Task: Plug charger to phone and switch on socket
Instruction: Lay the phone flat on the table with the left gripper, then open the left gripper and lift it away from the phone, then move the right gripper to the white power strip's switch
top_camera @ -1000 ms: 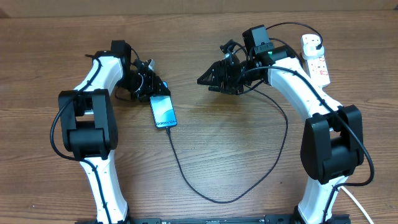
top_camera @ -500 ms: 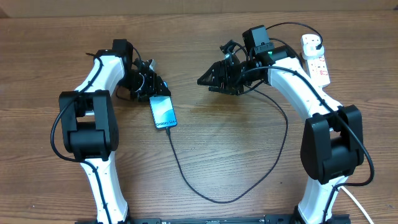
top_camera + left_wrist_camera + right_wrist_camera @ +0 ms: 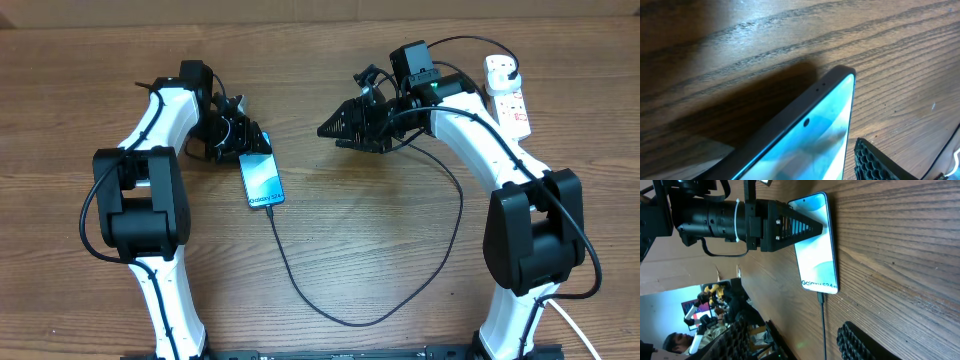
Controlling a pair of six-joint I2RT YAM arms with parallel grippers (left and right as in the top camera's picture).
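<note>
The phone (image 3: 262,180) lies flat on the table with its screen lit teal; it also shows in the right wrist view (image 3: 815,240) and partly in the left wrist view (image 3: 815,145). The charger (image 3: 350,322) has its tip in the phone's lower end (image 3: 820,296) and loops across the table to its black plug in the white socket (image 3: 508,95) at the far right. My left gripper (image 3: 248,142) sits at the phone's top corner with its fingers spread. One finger (image 3: 880,162) lies just beside the phone's edge; the other is hidden. My right gripper (image 3: 335,128) is open and empty, hovering right of the phone.
The thick white cord (image 3: 570,325) shows at the lower right edge. A cardboard wall runs along the table's far edge (image 3: 300,8). The black cable loop lies over the table's middle and front.
My left arm has shifted very slightly to the left. The phone, the cable and the right arm have not moved.
</note>
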